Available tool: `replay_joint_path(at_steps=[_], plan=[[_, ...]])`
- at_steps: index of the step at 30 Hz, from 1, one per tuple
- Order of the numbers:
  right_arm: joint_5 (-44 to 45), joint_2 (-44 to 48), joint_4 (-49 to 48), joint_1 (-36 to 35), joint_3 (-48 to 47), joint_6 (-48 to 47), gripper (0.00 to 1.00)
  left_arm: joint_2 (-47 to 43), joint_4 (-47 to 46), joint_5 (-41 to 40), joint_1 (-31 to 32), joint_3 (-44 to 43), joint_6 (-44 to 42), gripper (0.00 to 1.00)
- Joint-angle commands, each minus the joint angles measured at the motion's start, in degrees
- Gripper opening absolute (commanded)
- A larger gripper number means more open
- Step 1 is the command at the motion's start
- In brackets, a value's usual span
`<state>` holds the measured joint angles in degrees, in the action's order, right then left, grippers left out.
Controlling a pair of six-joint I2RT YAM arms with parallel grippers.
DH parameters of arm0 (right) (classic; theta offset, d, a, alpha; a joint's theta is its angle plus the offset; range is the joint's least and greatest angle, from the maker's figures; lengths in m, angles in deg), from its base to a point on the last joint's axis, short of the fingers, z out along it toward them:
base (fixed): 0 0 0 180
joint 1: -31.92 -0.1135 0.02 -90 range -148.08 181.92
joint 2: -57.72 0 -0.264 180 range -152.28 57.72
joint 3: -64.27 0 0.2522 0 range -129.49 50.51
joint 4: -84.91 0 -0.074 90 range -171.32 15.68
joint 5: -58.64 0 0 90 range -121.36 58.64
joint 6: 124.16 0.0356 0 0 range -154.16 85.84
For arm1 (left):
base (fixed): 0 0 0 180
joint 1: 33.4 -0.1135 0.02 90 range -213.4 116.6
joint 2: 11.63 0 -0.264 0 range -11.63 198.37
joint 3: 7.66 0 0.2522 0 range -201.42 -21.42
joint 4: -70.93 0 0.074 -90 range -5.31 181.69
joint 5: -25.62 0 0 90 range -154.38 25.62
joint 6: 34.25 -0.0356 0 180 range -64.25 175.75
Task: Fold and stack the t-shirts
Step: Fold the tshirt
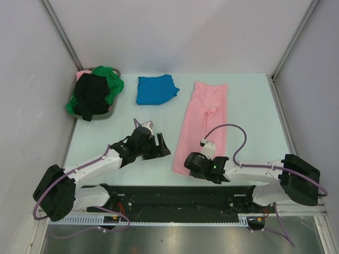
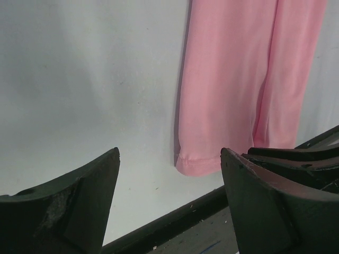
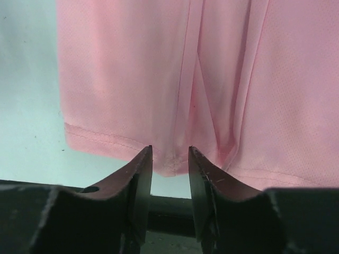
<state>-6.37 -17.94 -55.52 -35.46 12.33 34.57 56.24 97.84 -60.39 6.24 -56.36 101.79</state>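
We've got the left gripper spread wide over the table, right gripper nearly closed at the pink t-shirt hem, can't tell if it's actually pinching

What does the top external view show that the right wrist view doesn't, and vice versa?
Only top external: the folded bright blue cloth t-shirt, plus the grey round basket holding a black t-shirt and a green t-shirt. Only right wrist: the slight gap between the right end effector's tips at the stitched hem. Both: the light pink cloth t-shirt, folded into a long strip.
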Motion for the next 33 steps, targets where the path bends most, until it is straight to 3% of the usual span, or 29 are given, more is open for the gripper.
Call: replay_joint_path(at_steps=[1,5,8,9,12,33], plan=[[0.8,-1.2,-1.5,0.3,-2.2,0.1,0.36,-1.5,0.0,-1.2,0.2,0.0,-0.9,0.82],[0.8,-2.1,-1.1,0.2,-2.2,0.4,0.28,-1.5,-0.3,-1.2,0.2,0.6,-0.8,0.82],[1.2,-2.0,-0.6,0.2,-2.2,0.9,0.15,-1.5,-0.7,-1.1,0.2,0.9,-0.8,0.82],[1.3,-2.0,-0.2,0.2,-2.1,1.0,0.06,-1.5,-0.6,-1.1,0.2,1.0,-0.7,0.82],[2.1,-1.2,0.9,0.2,-2.1,1.3,0.00,-1.7,-0.7,-1.1,0.1,1.2,-0.6,0.82],[8.2,10.8,17.8,-4.2,1.5,11.3,0.00,0.2,-2.8,0.3,0.2,1.5,-0.1,0.82]])
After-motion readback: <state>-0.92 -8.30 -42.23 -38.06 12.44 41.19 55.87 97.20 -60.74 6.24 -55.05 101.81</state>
